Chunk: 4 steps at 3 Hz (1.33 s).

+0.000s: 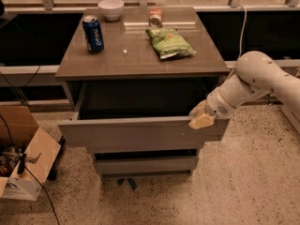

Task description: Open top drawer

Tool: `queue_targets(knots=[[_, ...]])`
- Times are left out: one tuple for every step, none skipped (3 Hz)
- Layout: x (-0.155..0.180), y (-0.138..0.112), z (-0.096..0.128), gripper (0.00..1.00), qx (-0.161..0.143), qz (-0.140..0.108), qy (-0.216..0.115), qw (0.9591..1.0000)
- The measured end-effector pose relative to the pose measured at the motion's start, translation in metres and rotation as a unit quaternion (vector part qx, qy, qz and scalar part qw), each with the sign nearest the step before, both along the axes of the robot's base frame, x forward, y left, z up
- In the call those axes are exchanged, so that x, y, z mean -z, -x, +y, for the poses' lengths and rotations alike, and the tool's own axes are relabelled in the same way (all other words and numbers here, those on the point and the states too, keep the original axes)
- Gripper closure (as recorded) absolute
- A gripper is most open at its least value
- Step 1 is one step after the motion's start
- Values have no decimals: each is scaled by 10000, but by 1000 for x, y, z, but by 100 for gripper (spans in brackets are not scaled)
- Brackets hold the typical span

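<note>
Bent white arm [262, 76] reaches in from right, gripper [201, 119] pointing down-left.

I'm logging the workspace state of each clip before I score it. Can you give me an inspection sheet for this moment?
Surface: brown cabinet top, level, with items on it.
Job's things: top drawer stands pulled out, its dark inside showing; a narrower drawer front below sits further in.
Clutter: blue can upright; white bowl at the back; green snack bag; small container behind the bag.
Grippers: gripper at the right end of the top drawer's front, at its upper edge.
Cables: white cable behind, on the right; black cables on the left.
Surroundings: open cardboard box on the speckled floor, left of the cabinet.
</note>
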<state>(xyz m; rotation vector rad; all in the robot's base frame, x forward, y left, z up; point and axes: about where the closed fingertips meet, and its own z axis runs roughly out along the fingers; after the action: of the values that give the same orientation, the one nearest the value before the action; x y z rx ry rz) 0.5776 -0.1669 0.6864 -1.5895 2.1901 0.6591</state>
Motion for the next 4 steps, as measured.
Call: queue_targets(knots=[[0,0,0,96,1,1,0,10000],[2,31,-18,100,130,166,60,9998],[1,44,-24,82,203,214,88,9995],[5,69,-32,59,303,394,122,9987]])
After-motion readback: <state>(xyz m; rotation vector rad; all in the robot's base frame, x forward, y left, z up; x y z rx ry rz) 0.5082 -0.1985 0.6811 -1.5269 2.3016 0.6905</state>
